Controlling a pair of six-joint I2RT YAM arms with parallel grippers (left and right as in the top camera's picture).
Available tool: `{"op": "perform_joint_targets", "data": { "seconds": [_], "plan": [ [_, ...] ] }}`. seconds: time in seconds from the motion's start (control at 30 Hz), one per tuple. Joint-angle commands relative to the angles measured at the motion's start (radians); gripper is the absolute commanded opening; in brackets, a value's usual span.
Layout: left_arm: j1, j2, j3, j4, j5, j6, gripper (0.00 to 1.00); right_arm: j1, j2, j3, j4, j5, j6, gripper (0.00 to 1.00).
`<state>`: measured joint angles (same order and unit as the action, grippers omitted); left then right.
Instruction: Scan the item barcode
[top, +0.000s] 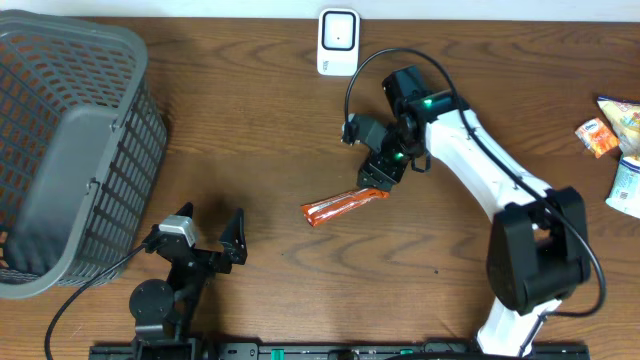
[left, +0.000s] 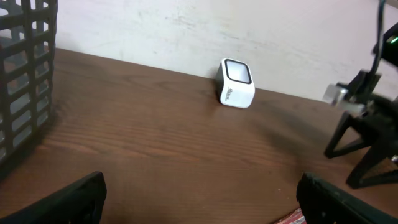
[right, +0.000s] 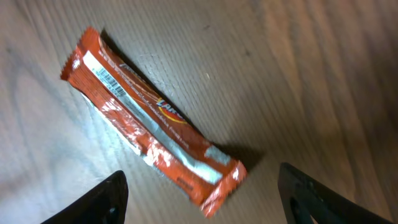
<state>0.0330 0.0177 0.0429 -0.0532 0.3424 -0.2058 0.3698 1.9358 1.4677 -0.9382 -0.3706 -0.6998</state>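
An orange snack bar (top: 343, 207) lies flat on the brown wooden surface (top: 250, 120), near the middle, slanted with one end pointing toward the right arm. The right end effector (top: 375, 180) hangs over that end of the bar, its two fingers spread apart and gripping nothing. In the right wrist view the bar lies loose on the wood between and beyond the two fingertips, and its barcode (right: 107, 78) faces up near the far end of the wrapper. A small white scanner (top: 338, 42) stands at the back edge of the surface, well apart from the bar. The left end effector (top: 212, 218) sits near the front, its fingers wide apart and empty. A grey basket (top: 140, 130) fills the left side, and a few snack packets (top: 610, 125) lie at the right edge
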Motion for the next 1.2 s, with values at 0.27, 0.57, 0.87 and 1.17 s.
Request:
{"op": "perform_joint_targets", "data": {
  "seconds": [0.27,0.57,0.87,1.17],
  "plan": [
    [0.005,0.0,-0.028,-0.012,0.016,0.002,0.98,-0.023,0.123,-0.01,0.154,-0.106,0.288,0.81],
    [0.005,0.0,-0.028,-0.012,0.016,0.002,0.98,-0.14,0.128,-0.007,0.062,-0.247,0.487,0.99],
    [0.005,0.0,-0.028,-0.012,0.016,0.002,0.98,-0.122,0.272,-0.011,0.002,-0.272,0.454,0.99],
    [0.005,0.0,-0.028,-0.012,0.016,0.002,0.98,-0.101,0.452,-0.011,-0.098,-0.274,0.337,0.94]
  ]
}}
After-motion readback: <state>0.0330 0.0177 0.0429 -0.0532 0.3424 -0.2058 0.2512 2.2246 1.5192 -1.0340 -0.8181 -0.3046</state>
